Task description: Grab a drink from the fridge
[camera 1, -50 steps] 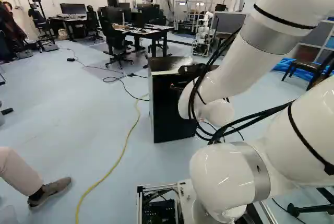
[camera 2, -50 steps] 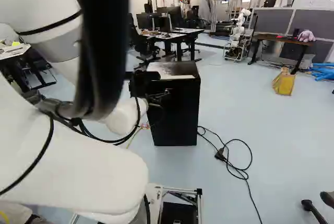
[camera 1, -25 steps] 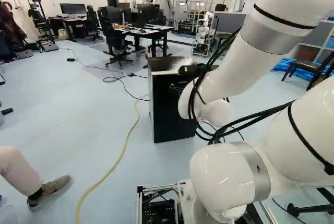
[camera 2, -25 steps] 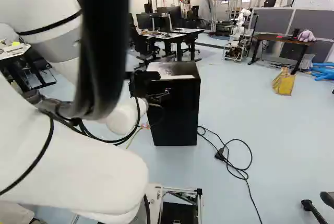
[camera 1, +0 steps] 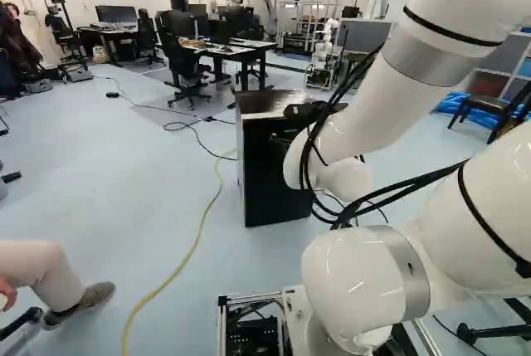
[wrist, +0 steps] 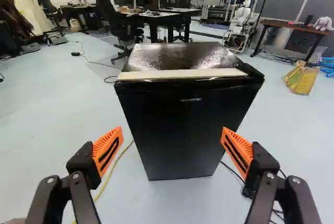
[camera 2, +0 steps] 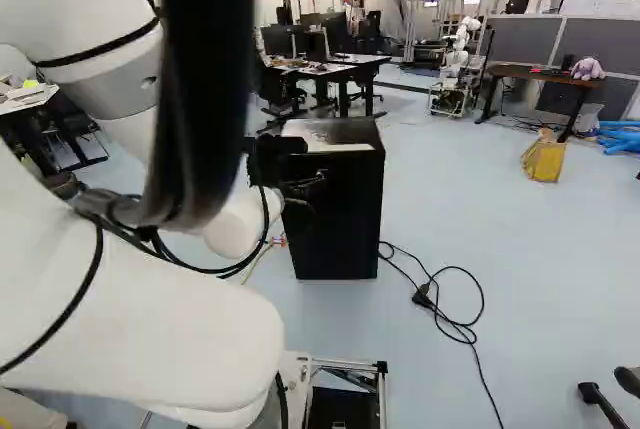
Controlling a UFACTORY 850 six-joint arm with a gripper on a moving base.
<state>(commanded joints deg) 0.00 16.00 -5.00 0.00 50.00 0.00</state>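
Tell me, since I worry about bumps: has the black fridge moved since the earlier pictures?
No. In the left base view, the fridge keeps its place against the desk behind it, with no visible shift either way.

Showing black on the mini fridge, cream on its top strip, orange on the finger pads, white with black bands on the robot arm.

The arm is white and round, with gray rings, black cords and two orange pads.
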